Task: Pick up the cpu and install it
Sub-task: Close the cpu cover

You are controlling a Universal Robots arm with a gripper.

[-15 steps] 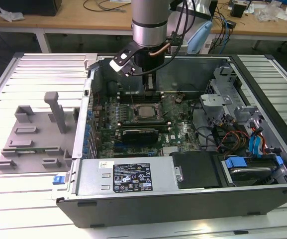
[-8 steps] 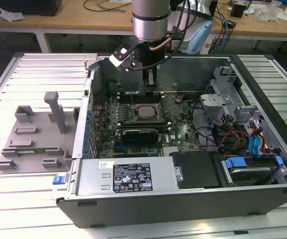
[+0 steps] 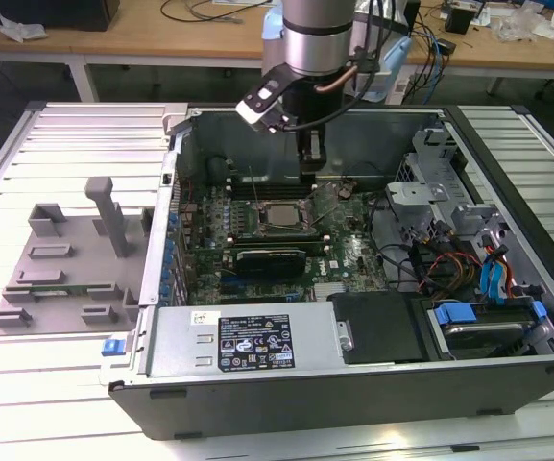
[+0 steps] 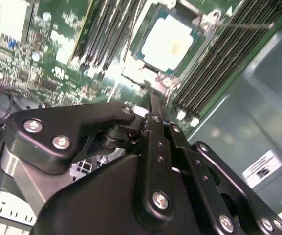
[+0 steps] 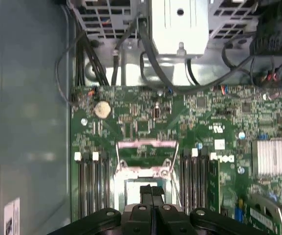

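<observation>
A pale slatted table (image 3: 65,134) spans the exterior view; behind it stands a long wooden bench (image 3: 161,43) on white legs, strewn with cables (image 3: 200,12); dark floor (image 3: 12,82) lies beneath; lighting is bright and even.

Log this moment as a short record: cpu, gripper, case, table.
cpu: lies flat in its socket on the motherboard, silver top up
gripper: shut, holding nothing, close to the socket, not touching the cpu
case: open, lying on its side on the slatted table
grey fixture: on the table, at the exterior view's left of the case
</observation>
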